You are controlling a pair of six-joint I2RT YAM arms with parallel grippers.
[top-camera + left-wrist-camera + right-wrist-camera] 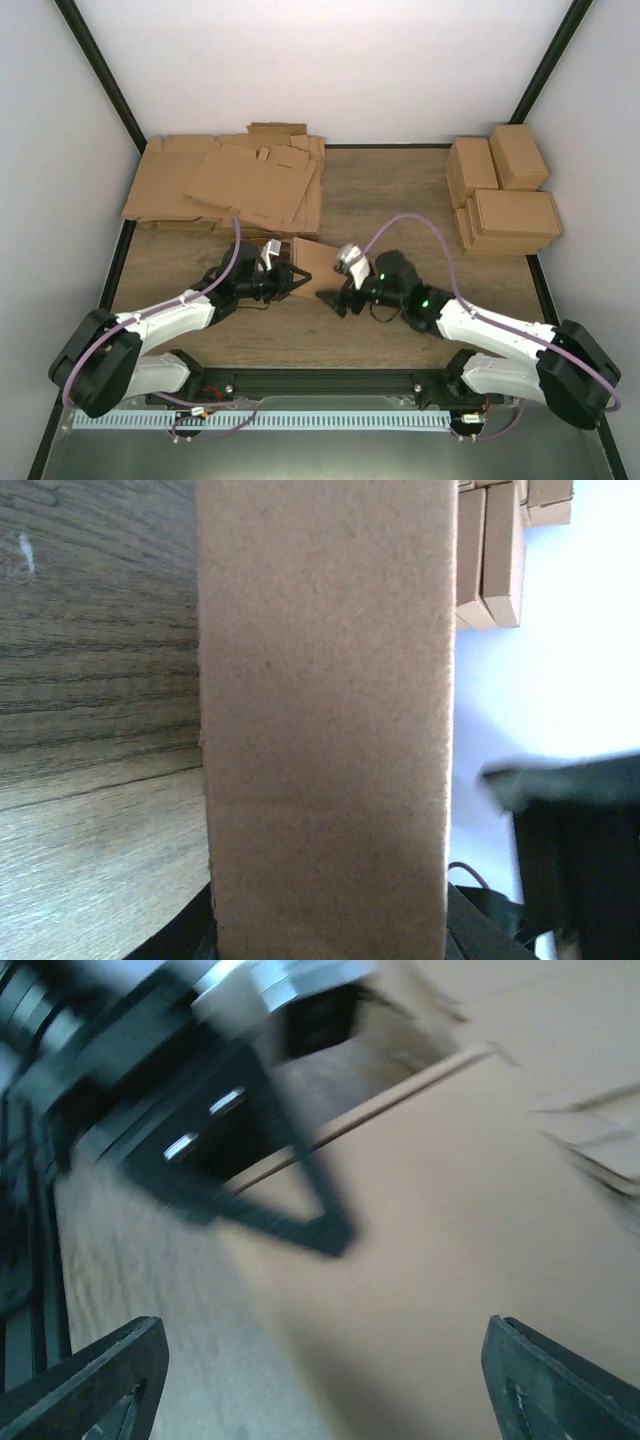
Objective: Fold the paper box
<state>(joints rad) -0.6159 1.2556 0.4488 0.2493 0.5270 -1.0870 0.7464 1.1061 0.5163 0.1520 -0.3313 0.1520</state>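
Nearest the arms, the left gripper (296, 278) pinches the paper box (316, 257) by its left edge, apparently steadying it mid-table for folding. The right gripper (331, 297) hangs spread and empty just beside it. Farther back, flat cardboard sheets (230, 180) and folded boxes (505, 195) lie well apart, obstructing nothing.

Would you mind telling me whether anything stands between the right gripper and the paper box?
Nothing visible does. The right gripper, its fingers open, sits right beside the paper box; the left gripper grips the box from the opposite side, out of that path.
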